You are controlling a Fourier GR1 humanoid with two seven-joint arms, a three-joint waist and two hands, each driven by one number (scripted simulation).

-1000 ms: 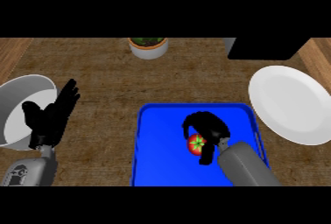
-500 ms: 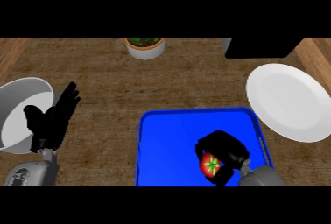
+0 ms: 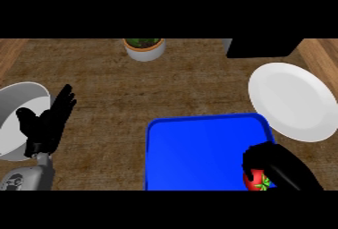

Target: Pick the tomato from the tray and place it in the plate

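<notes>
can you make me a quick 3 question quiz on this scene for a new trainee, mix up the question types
1. True or false: the tomato already lies on the white plate.
2. Multiple choice: which hand is curled round the tomato? A) the left hand B) the right hand C) neither
3. Short answer: on which side of the blue tray does the plate sit, as the robot sees it?

Key
1. False. The tomato is held over the tray's lower right corner, and the plate has nothing on it.
2. B. The left hand rests open, fingers up, in front of the grey bowl.
3. To the tray's right and a little farther away.
</notes>
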